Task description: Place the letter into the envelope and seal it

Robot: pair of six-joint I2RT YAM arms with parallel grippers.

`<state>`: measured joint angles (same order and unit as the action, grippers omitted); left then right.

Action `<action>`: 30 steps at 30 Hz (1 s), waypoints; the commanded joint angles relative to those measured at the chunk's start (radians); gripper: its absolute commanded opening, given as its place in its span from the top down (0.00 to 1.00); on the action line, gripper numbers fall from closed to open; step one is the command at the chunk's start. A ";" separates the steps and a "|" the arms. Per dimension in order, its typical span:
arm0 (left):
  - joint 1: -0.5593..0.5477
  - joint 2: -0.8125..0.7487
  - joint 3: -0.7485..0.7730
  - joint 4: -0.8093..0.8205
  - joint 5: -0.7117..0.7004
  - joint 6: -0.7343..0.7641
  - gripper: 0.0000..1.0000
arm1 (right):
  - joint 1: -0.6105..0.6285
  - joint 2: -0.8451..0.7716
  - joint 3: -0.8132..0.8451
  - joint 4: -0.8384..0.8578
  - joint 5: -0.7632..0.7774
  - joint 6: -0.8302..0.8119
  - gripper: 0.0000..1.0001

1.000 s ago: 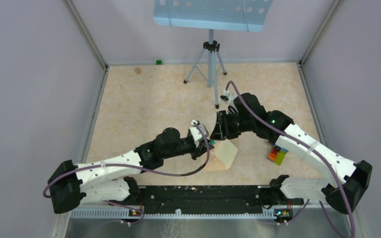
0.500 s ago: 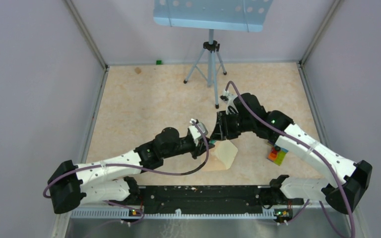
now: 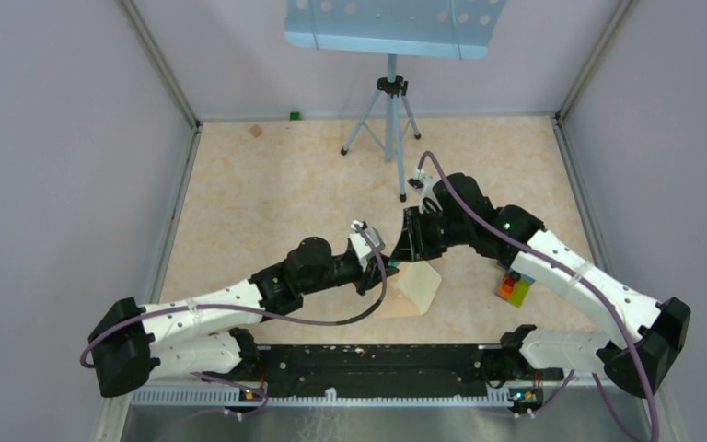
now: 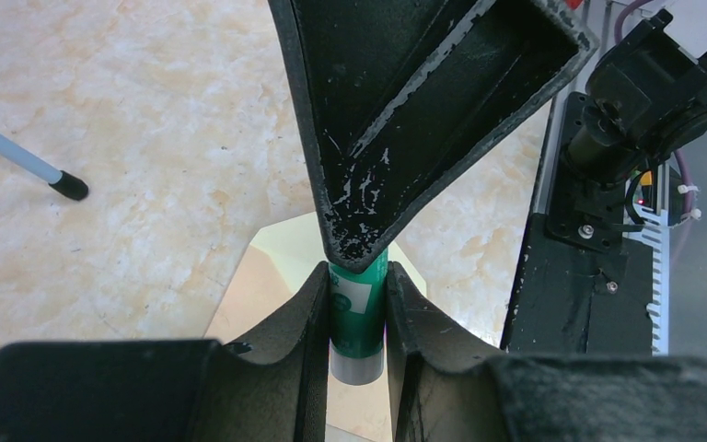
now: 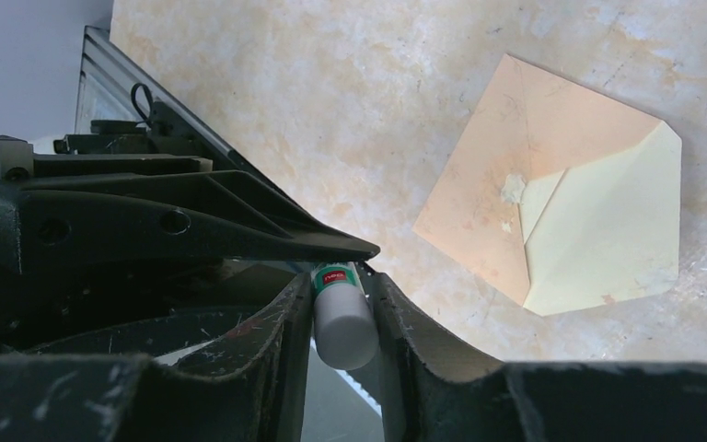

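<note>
The tan envelope (image 5: 492, 180) lies flat on the table, also in the top view (image 3: 399, 301). Its pale cream flap is open; I cannot tell whether the letter is inside. The flap also shows in the left wrist view (image 4: 285, 244). Above the envelope, both grippers hold one glue stick. My left gripper (image 4: 357, 276) is shut on its green body (image 4: 357, 318). My right gripper (image 5: 341, 287) is shut on its white cap (image 5: 342, 327). In the top view the grippers meet tip to tip, left (image 3: 379, 265) and right (image 3: 403, 247).
A tripod (image 3: 389, 110) carrying a light blue perforated plate (image 3: 391, 23) stands at the back. A small multicoloured block (image 3: 514, 288) lies under the right arm. A small green object (image 3: 294, 115) sits at the back wall. A black rail (image 3: 377, 364) runs along the near edge.
</note>
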<state>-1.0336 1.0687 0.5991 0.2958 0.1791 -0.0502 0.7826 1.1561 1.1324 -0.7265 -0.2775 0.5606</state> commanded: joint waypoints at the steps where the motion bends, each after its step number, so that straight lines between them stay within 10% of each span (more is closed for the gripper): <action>1: 0.009 -0.017 -0.015 0.040 -0.001 -0.001 1.00 | 0.007 -0.016 0.018 -0.019 0.019 -0.004 0.68; 30: 0.018 -0.044 -0.037 0.075 0.043 0.001 1.00 | 0.021 0.022 0.030 0.035 -0.020 0.015 0.78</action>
<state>-1.0180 1.0531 0.5701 0.2955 0.1982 -0.0498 0.7914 1.1702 1.1328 -0.7395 -0.2882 0.5648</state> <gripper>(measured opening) 0.288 0.265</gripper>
